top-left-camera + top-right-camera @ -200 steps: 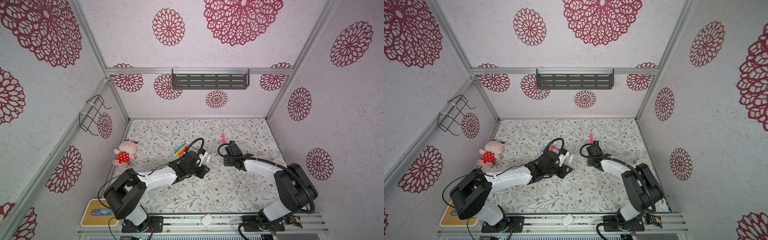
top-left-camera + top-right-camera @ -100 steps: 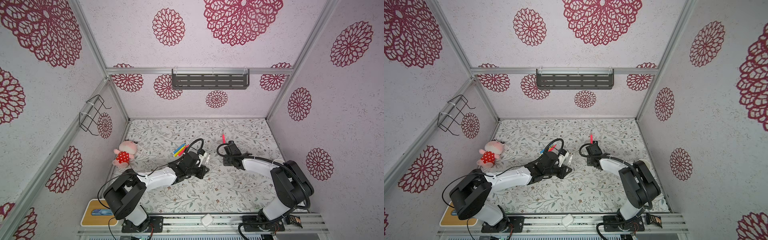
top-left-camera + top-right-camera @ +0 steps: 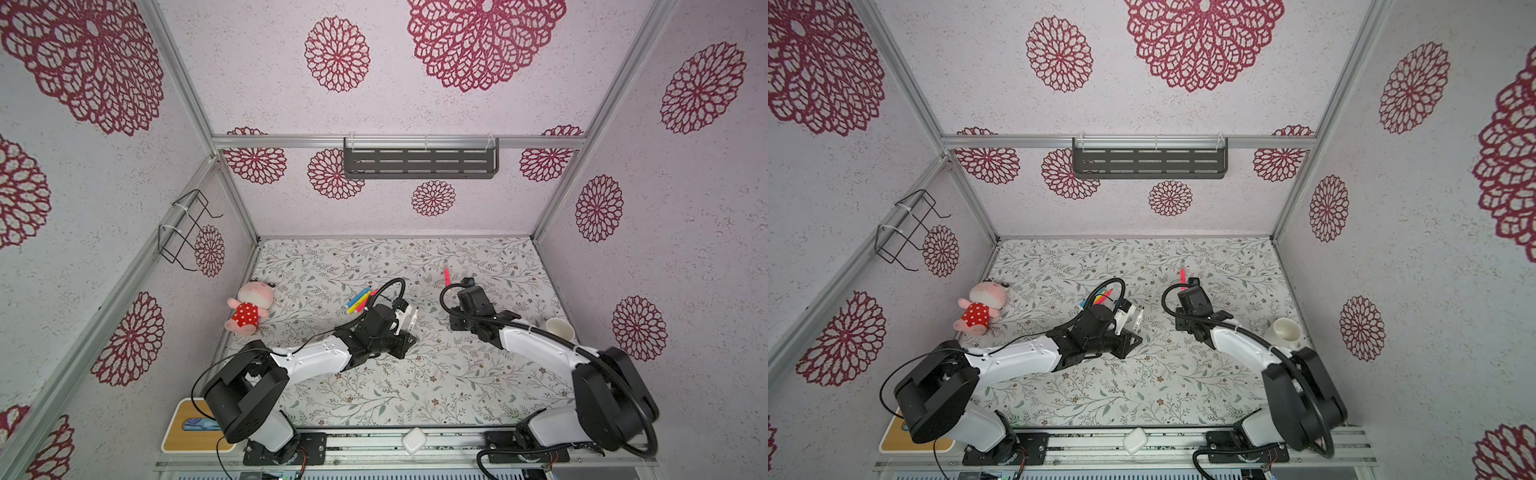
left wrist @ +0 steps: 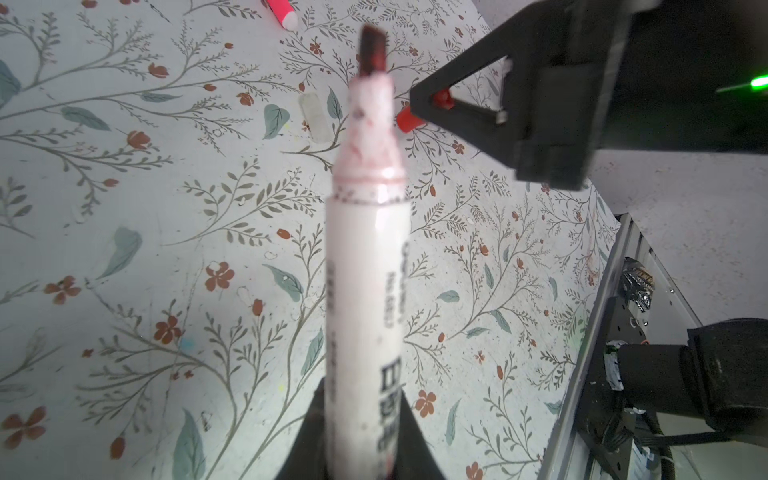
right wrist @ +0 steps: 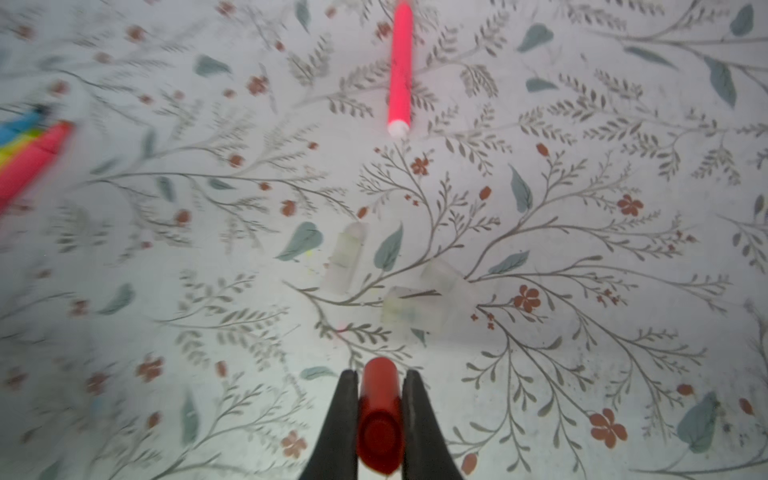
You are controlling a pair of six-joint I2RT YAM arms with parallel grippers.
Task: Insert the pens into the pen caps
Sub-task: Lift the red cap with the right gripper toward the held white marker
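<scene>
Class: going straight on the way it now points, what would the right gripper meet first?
Probably the clear pen caps lying just ahead of the right gripper and its red cap, before the pink pen beyond; depth is unclear.

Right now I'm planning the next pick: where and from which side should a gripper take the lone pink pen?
Mid-barrel of the pink pen, from straight above, jaws across its width: it lies flat on the mat with bare mat on both long sides, nothing touching it.

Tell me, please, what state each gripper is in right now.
Left gripper: closed, holding a white marker.
Right gripper: closed, holding a red cap.
</scene>
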